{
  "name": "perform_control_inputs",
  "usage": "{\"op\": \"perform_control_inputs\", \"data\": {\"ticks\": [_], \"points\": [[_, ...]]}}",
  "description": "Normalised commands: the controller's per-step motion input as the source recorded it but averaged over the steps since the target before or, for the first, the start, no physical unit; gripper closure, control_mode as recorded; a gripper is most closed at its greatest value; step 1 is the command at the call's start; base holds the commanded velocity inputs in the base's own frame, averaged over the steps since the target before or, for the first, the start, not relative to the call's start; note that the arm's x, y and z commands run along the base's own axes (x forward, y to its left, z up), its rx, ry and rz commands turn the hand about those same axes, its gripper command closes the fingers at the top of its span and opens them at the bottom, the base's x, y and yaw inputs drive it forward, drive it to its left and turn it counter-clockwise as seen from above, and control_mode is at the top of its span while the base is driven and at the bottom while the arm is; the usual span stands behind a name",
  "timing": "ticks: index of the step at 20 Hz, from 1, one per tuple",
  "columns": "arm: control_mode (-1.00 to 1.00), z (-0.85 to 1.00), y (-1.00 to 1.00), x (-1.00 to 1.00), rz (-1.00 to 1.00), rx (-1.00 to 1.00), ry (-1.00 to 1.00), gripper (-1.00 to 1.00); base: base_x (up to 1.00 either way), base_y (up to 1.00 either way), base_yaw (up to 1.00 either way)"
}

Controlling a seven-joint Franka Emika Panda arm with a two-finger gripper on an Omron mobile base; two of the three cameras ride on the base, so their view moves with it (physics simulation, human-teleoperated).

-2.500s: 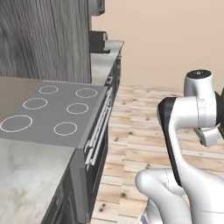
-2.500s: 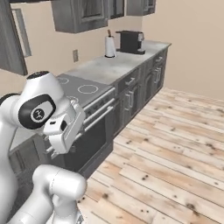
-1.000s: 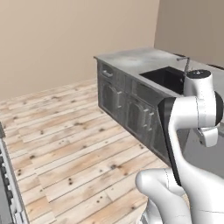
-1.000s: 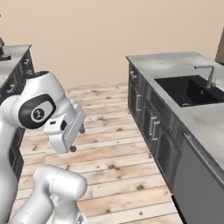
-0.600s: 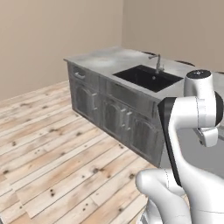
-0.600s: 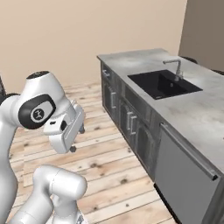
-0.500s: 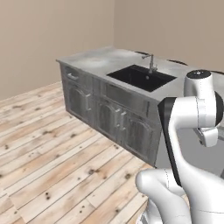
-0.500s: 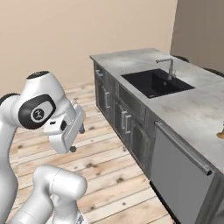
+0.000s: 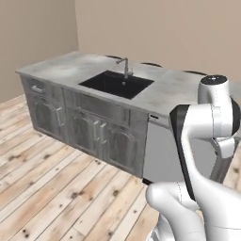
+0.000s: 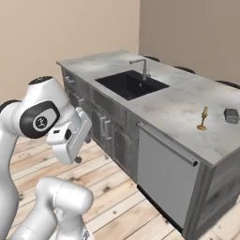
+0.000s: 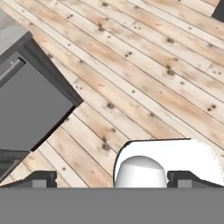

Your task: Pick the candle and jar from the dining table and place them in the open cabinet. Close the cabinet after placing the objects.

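The dining table (image 10: 178,110) runs from upper left to lower right, its marble top holding a black sink (image 10: 131,84) with a faucet (image 10: 142,67) behind it. Near the right end stands the candle (image 10: 203,118), upright; the jar (image 10: 231,116) sits a little beyond it, apart, by the picture's edge. Grey cabinet fronts (image 10: 105,129) and a plain panel (image 10: 164,180) face the wood floor (image 10: 117,206). The gripper (image 10: 79,157) hangs from the folded arm at left, over the floor, holding nothing.

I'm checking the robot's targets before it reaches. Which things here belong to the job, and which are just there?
Job:
candle, upright on the dining table
jar, beyond the candle
gripper, open, holding nothing

Just there:
sink
faucet
wooden floor
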Motion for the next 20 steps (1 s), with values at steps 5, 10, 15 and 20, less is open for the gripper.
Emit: {"op": "perform_control_inputs", "data": {"ticks": [5,10,15,20], "points": [[1.00,0.00,0.00,0.00,0.00,0.00,0.00,-1.00,0.28,0.00,-0.37],[1.00,0.00,0.00,0.00,0.00,0.00,0.00,-1.00,0.36,0.00,-0.23],[1.00,0.00,0.00,0.00,0.00,0.00,0.00,-1.00,0.35,0.00,-0.20],[1.00,0.00,0.00,0.00,0.00,0.00,0.00,-1.00,0.40,0.00,-0.21]]}}
